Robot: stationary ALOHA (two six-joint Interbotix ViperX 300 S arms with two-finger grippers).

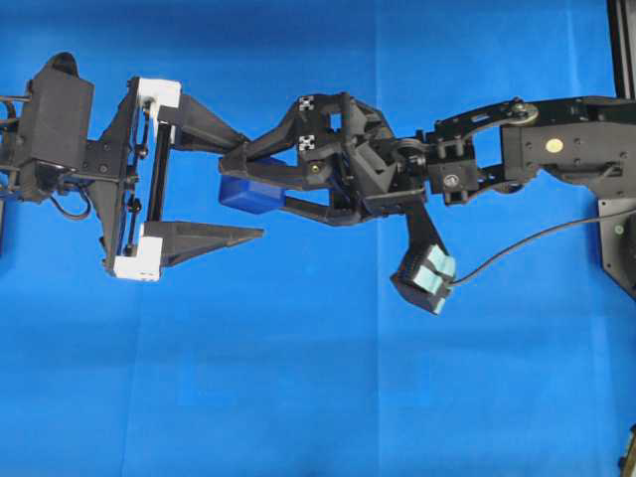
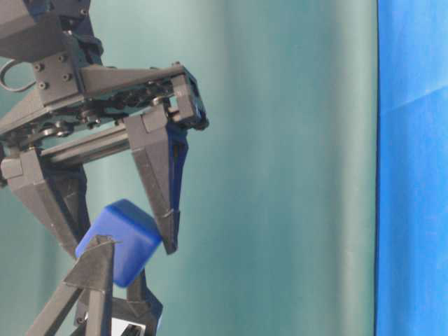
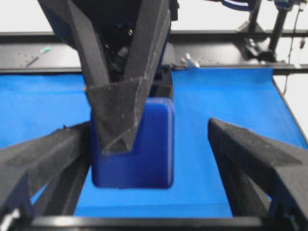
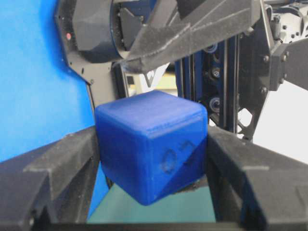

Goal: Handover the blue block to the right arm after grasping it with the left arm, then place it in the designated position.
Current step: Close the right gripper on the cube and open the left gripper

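The blue block [image 1: 245,193] is held above the blue cloth between the two fingers of my right gripper [image 1: 250,181], which reaches in from the right and is shut on it. In the right wrist view the block [image 4: 150,144] is pinched between both pads of that gripper [image 4: 151,142]. My left gripper [image 1: 255,189], with white end blocks, is open, its fingers spread wide on either side of the block. In the left wrist view the block [image 3: 144,144] lies close against one finger [image 3: 48,154], with a clear gap to the other. The block also shows in the table-level view [image 2: 119,241].
The bright blue cloth [image 1: 318,397] covers the table. A black frame [image 1: 621,45] and a cable [image 1: 537,243] lie at the right edge. A teal backdrop [image 2: 294,168] stands behind the arms in the table-level view.
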